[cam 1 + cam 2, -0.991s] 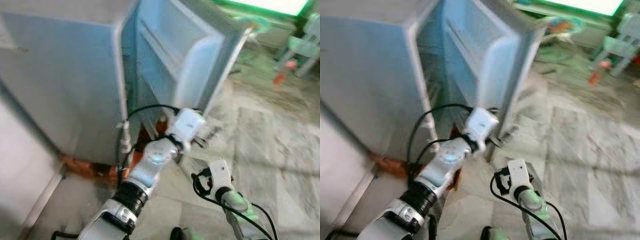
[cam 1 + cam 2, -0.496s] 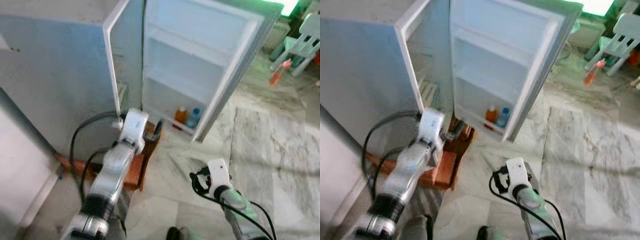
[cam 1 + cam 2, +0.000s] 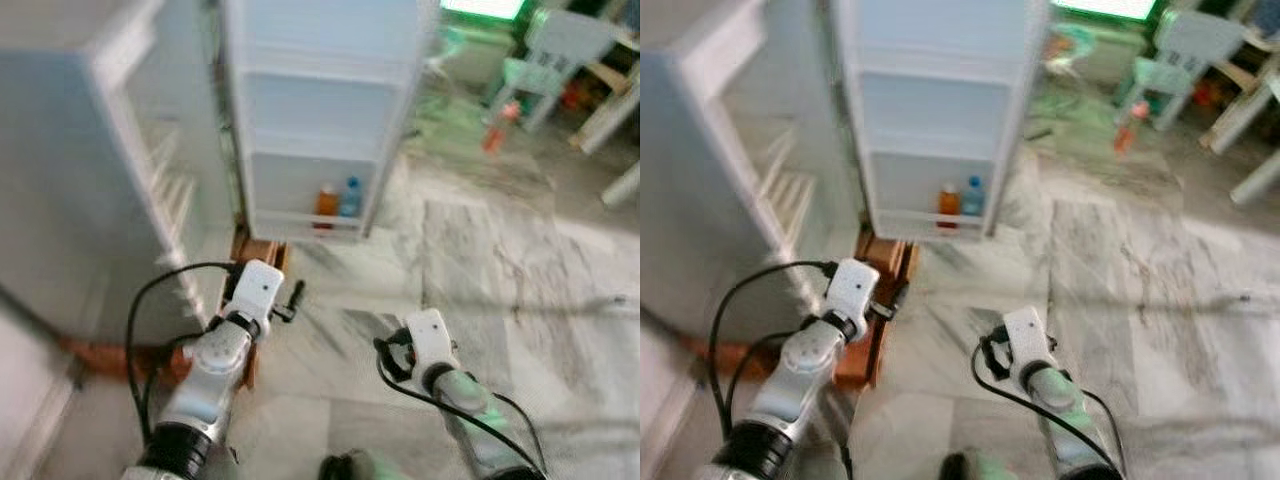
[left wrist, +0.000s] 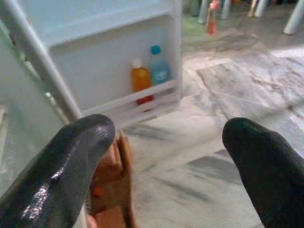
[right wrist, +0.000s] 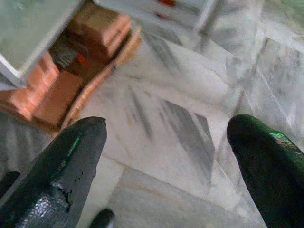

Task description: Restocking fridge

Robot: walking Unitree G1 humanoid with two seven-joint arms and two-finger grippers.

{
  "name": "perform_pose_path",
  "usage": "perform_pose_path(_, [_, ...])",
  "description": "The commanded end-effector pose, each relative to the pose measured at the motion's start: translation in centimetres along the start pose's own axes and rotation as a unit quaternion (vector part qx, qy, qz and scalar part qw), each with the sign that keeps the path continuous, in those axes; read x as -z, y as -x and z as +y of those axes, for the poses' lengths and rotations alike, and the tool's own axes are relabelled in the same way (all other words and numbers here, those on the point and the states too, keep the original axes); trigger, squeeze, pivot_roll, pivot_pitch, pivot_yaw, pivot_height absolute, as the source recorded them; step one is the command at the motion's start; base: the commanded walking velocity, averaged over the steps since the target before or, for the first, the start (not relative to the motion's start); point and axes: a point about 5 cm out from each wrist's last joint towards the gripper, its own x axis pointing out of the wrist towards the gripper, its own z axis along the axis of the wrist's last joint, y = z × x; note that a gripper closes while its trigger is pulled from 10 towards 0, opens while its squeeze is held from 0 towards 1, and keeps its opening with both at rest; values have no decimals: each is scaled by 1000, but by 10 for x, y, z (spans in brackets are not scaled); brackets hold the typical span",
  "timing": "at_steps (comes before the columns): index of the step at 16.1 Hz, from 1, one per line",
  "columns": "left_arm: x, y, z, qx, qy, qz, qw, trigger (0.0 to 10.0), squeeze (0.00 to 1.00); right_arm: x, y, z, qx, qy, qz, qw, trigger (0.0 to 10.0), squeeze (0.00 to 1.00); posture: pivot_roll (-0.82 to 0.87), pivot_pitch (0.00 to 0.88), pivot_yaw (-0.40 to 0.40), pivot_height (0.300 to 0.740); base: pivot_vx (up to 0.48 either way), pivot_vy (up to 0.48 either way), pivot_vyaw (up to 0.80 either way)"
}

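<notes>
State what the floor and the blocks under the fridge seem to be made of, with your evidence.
Floor: probably polished marble or marble-look tile, pale with grey veins and straight joints. Blocks: likely fired brick, matte orange-red and rectangular, though blur leaves it open.

fridge [image 3: 320,120]: pale blue-white
bottles: one orange [image 4: 141,80], one blue [image 4: 159,71]
floor [image 3: 520,260]: grey-veined marble
bricks [image 5: 57,90]: reddish-orange
fingers [image 4: 71,166]: black
</notes>
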Motion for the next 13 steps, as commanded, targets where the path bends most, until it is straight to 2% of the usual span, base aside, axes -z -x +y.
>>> perform_pose_path(1, [-3,-2,-5,6,-7,0,1000,10000,0,4,1,-4,9,-1,6,1000,10000,0,130,79,-87,740,0,-480,-450])
perform_pose_path(7, [-5,-6,-2,-11,-9,2,1000,10000,0,2,0,-3,9,-1,-1,1000,10000,0,132,74,-81,740,0,-465,0])
perform_pose_path(11, [-9,-8,-2,-12,-5,-5,1000,10000,0,0,0,-1,12,-1,-9,1000,10000,0,130,81,-74,740,308,-360,0])
perform_pose_path(13, [-8,-8,-1,-17,-13,-2,1000,10000,0,-1,0,-1,13,1,-12,1000,10000,0,130,83,-71,740,463,0,0])
